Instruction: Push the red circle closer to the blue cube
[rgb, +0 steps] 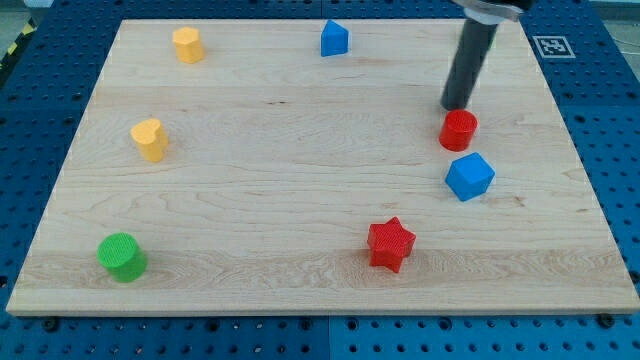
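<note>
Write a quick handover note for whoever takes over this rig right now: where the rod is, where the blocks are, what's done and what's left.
My tip sits just above the red circle in the view, right at its top edge.
The red circle is close to the blue cube, just above it, with a narrow gap of board showing between them.
Done: the two are already near each other.
Left: probably a short push toward the view's bottom to close the gap.
</note>
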